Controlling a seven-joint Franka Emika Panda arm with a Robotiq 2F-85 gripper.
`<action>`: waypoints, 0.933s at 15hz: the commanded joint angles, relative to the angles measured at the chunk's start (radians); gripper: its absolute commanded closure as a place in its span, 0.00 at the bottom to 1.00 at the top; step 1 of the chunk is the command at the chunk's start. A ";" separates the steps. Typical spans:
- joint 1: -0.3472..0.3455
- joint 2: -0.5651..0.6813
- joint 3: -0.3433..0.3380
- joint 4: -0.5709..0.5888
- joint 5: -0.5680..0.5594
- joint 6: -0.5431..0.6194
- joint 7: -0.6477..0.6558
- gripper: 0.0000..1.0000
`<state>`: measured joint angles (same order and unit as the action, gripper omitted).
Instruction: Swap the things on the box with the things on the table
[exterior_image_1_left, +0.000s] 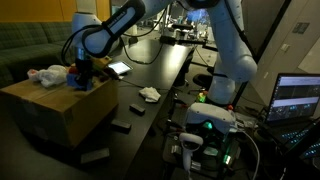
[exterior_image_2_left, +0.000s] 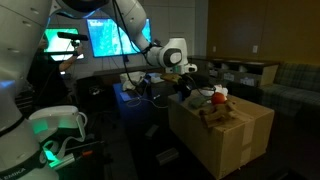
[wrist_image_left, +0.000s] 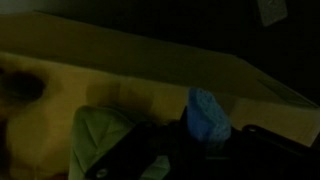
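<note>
The brown cardboard box (exterior_image_1_left: 55, 112) (exterior_image_2_left: 228, 140) stands on the long black table (exterior_image_1_left: 165, 70). My gripper (exterior_image_1_left: 82, 76) (exterior_image_2_left: 186, 86) (wrist_image_left: 205, 140) hangs just over the box top (wrist_image_left: 120, 65), at one edge. Its jaws are shut on a small blue soft thing (wrist_image_left: 207, 113). A light green object (wrist_image_left: 98, 135) lies on the box next to the gripper. A white and pink plush (exterior_image_1_left: 45, 75) lies farther along the box top. In an exterior view a red and white item (exterior_image_2_left: 218, 96) and a brown toy (exterior_image_2_left: 214, 112) also rest there.
On the table lie a white crumpled cloth (exterior_image_1_left: 150, 95), three dark flat objects (exterior_image_1_left: 135, 108) (exterior_image_1_left: 122, 126) and a lit tablet (exterior_image_1_left: 118, 68). A laptop (exterior_image_1_left: 298, 98) glows near the robot base (exterior_image_1_left: 210, 118). A sofa (exterior_image_1_left: 30, 45) stands behind the box.
</note>
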<state>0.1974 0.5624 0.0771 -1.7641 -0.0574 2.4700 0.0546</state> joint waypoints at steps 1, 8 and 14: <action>-0.002 0.144 0.002 0.232 -0.012 -0.073 -0.032 0.97; 0.000 0.318 0.029 0.523 0.010 -0.223 -0.089 0.97; -0.001 0.393 0.051 0.686 0.032 -0.358 -0.104 0.97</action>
<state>0.1993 0.8963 0.1110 -1.2046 -0.0515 2.1871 -0.0185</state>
